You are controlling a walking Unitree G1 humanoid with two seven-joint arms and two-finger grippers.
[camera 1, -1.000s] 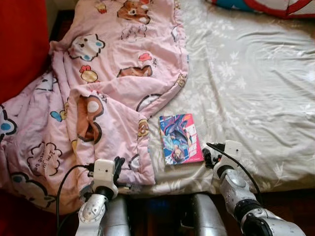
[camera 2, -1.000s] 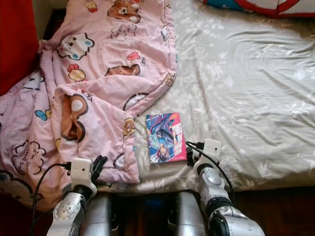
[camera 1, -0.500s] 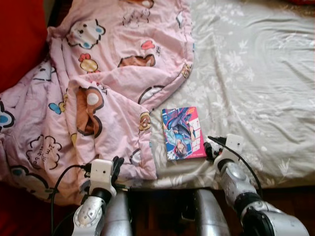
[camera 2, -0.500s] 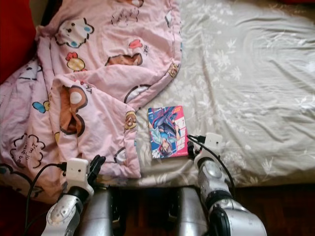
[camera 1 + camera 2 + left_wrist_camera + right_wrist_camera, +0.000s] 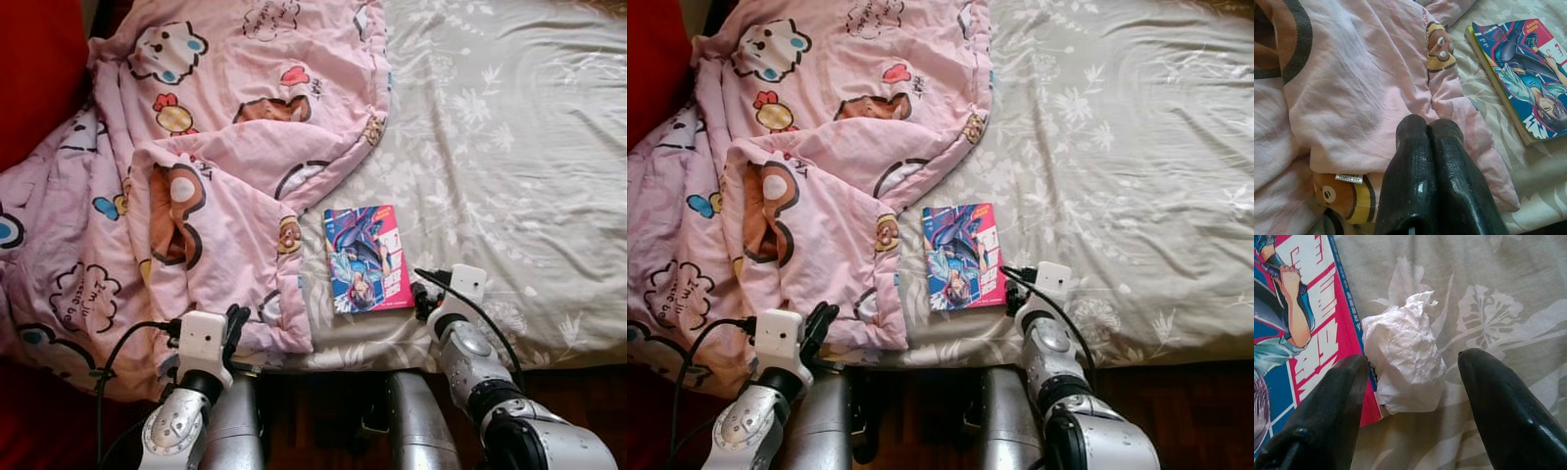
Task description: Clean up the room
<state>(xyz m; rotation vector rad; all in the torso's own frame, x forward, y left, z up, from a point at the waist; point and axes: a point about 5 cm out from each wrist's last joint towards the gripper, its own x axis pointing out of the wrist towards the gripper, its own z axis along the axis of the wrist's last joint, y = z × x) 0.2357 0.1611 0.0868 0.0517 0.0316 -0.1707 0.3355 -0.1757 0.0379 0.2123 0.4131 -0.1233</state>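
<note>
The right tool (image 5: 1413, 396) hangs released, fingers straddling a crumpled tissue (image 5: 1404, 377) touching the comic book (image 5: 365, 257), poised to pinch it. Left tool (image 5: 1432, 161) hovers clenched over the blanket (image 5: 196, 176).

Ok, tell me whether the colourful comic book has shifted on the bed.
No. The colourful comic book keeps its place beside the pink cartoon blanket; only the camera moved.

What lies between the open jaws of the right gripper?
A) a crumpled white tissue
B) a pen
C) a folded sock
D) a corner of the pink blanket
A: in the right wrist view, the crumpled white tissue sits on the sheet between the right gripper jaws, beside the comic book.
</note>
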